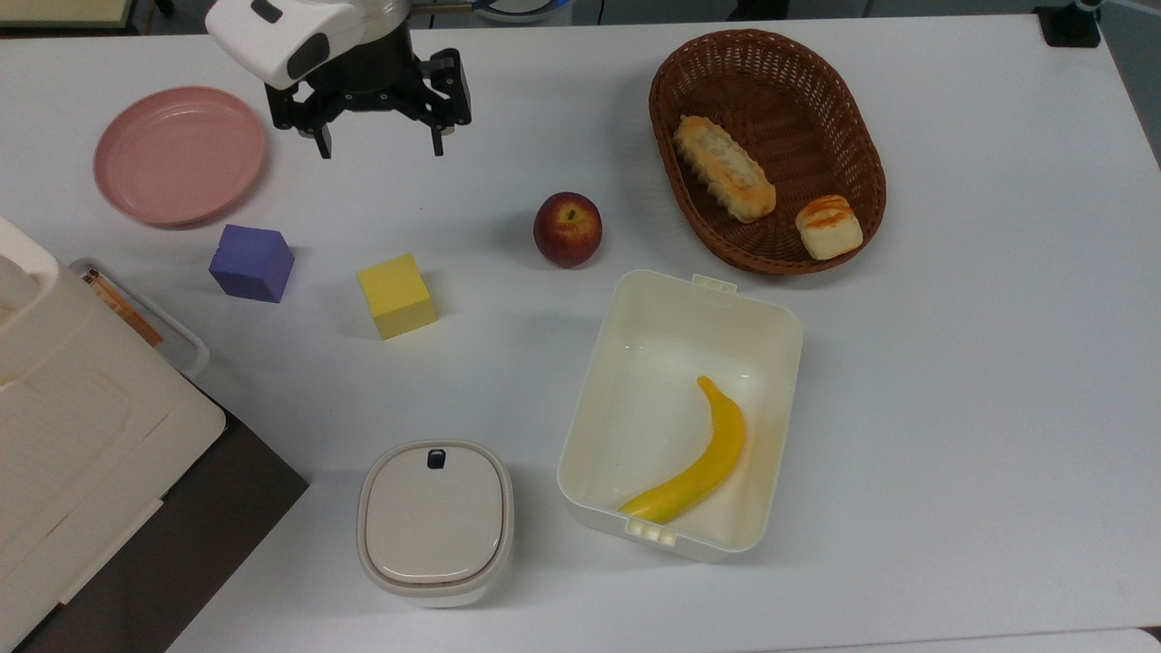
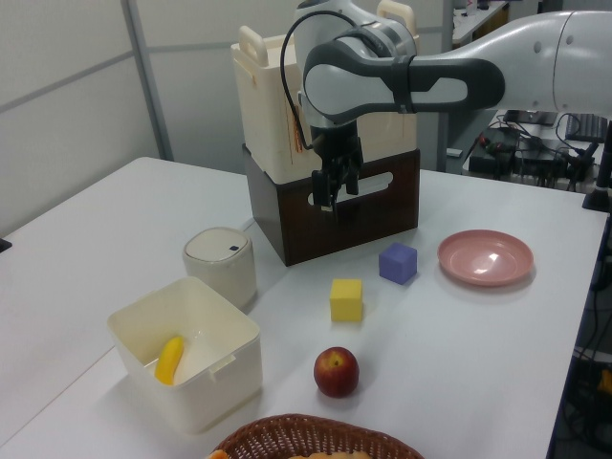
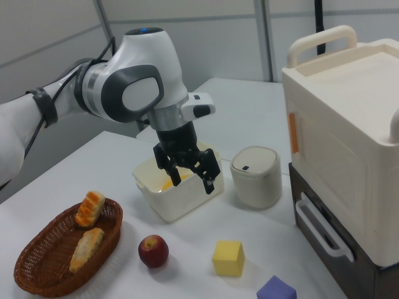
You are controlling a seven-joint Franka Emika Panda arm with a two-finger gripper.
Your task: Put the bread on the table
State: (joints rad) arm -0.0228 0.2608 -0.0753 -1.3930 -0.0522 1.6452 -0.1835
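The gripper (image 1: 378,143) is hovering open and empty above the table (image 1: 980,381) while the bread (image 1: 828,227), likely light and squashy, is sitting in the basket (image 1: 669,82), awaiting a gentle side pinch.

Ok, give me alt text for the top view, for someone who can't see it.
The gripper, jaws open, hovers over the white table, far from the bread in a wicker basket with a longer loaf.

My black gripper (image 1: 381,145) hung over the white table (image 1: 952,363). The bread (image 1: 828,227) looked cream, orange-brown on top; its basket (image 1: 853,118) was brown wicker, possibly darker-rimmed.
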